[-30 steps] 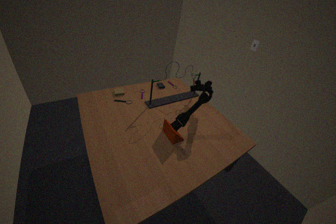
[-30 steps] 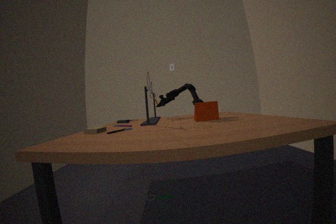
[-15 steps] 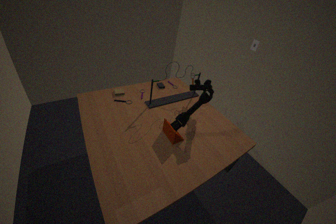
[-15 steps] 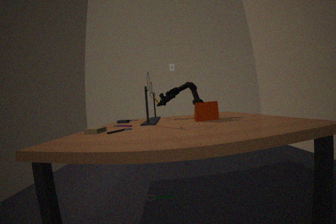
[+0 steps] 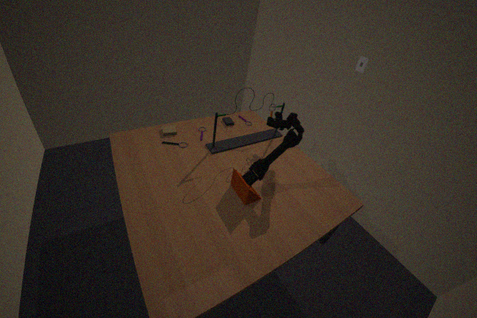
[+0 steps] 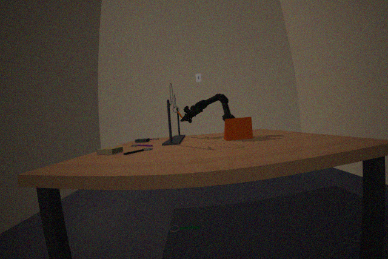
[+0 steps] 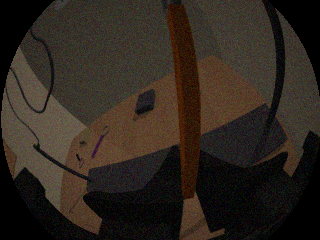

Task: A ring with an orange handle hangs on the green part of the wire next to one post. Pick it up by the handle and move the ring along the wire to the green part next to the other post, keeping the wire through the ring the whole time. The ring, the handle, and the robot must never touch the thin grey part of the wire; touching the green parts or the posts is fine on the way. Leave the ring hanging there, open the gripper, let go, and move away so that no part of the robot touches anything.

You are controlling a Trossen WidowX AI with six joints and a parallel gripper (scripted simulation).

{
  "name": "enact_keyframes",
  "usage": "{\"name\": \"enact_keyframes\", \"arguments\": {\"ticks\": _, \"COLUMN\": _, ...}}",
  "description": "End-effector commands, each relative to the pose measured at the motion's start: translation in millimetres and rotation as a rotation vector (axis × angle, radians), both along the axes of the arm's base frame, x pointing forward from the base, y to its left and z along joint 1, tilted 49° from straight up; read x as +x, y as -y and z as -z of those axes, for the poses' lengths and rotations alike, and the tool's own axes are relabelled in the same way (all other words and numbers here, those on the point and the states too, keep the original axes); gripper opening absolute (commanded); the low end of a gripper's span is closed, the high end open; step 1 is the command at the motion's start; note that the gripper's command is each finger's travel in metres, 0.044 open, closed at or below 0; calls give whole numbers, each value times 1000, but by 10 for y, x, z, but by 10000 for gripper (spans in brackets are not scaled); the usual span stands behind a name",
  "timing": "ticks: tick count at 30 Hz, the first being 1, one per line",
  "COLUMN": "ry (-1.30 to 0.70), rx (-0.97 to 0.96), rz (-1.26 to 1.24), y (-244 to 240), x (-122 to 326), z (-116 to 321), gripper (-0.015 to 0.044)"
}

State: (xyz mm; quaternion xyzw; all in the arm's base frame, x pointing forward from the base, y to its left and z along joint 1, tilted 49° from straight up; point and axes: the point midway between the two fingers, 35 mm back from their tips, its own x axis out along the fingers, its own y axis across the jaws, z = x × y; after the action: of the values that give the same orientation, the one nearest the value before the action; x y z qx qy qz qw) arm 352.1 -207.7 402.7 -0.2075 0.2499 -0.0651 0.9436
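The ring (image 5: 273, 106) (image 6: 176, 109) is up at the inner end of the right green part (image 5: 280, 106), near the right post (image 5: 282, 109); whether it touches the wire is too small to tell. Its orange handle (image 5: 270, 113) (image 6: 179, 114) (image 7: 187, 100) slants down from it. My gripper (image 5: 270, 118) (image 6: 182, 120) (image 7: 180, 149) is shut on the handle's lower end. In the wrist view the ring is out of frame above. The thin wire (image 5: 249, 88) (image 7: 52, 70) curves up and down towards the other green part (image 5: 221, 115) at the left post (image 5: 214, 131) (image 6: 169, 121).
The dark base (image 5: 246, 140) (image 7: 232, 135) joins the posts. Beyond it lie a dark box (image 5: 227, 121) (image 7: 145, 101), a pale block (image 5: 168, 131) (image 6: 109, 150), two purple-handled rings and a black-handled ring (image 5: 170, 143). An orange wedge (image 5: 242, 191) (image 6: 238, 128) stands by the arm's base.
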Motion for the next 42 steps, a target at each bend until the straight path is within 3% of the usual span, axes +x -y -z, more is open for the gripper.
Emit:
{"name": "enact_keyframes", "arguments": {"ticks": 1, "ry": 8, "rx": 100, "rz": -10, "y": -173, "x": -9, "z": 37, "gripper": -150}}
{"name": "enact_keyframes", "arguments": {"ticks": 42, "ry": 21, "rx": 834, "rz": -6, "y": -1223, "x": 6, "z": 18, "gripper": -150}}
